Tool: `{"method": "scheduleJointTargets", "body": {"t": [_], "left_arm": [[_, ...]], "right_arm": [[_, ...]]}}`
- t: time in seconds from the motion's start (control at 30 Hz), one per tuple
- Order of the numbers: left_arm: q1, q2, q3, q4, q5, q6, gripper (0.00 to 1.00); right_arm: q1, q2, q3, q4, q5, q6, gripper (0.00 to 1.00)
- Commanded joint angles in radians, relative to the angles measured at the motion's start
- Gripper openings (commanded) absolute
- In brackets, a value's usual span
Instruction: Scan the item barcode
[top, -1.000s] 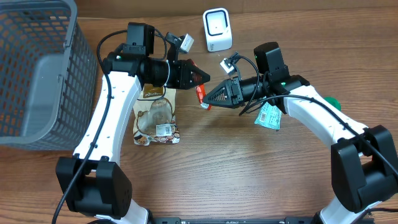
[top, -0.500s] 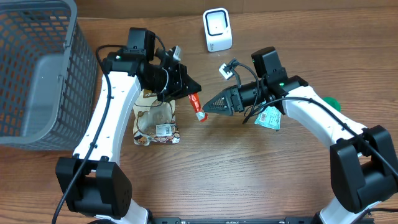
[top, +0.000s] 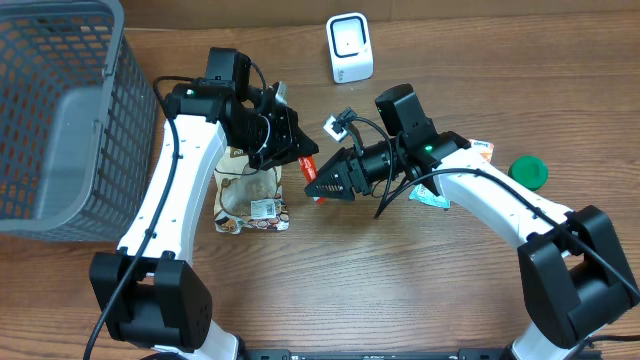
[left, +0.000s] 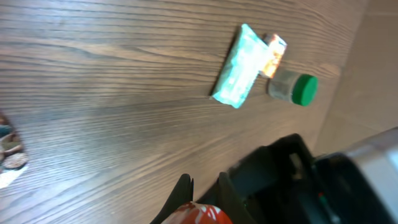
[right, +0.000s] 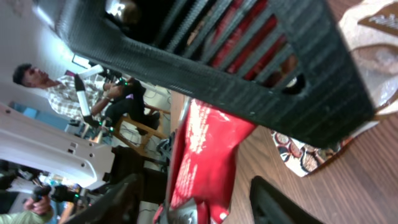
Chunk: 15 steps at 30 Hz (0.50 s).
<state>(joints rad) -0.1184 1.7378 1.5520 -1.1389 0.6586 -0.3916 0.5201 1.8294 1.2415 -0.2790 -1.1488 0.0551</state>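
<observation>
Red packet (top: 312, 163), the item to be scanned, hangs clear of the table between the two arms, pinched at its upper end by the closed left gripper (top: 303, 155), which leaves its lower end free. The right gripper (top: 313, 188) meets it with fingers (right: 280, 202) parted either side of that end, probably to take it and turn its barcode toward the white scanner (top: 349, 47).
</observation>
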Motion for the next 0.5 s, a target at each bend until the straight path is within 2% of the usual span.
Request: {"method": "scheduleJointTargets", "body": {"t": [0.0,0.17,0.47], "left_arm": [[-0.011,0.003,0.003,-0.006,-0.049,-0.013,0.04],[-0.015,0.003,0.003,-0.006,-0.046,-0.013,0.04],[-0.016,0.003,0.003,-0.022,0.057,-0.013,0.04]], "right_arm": [[-0.011,-0.004,0.001,0.011,-0.032,-0.008,0.52],[-0.003,-0.004,0.001,0.012,-0.041,-0.008,0.52],[0.018,-0.004,0.001,0.007,0.043,-0.008,0.51]]}}
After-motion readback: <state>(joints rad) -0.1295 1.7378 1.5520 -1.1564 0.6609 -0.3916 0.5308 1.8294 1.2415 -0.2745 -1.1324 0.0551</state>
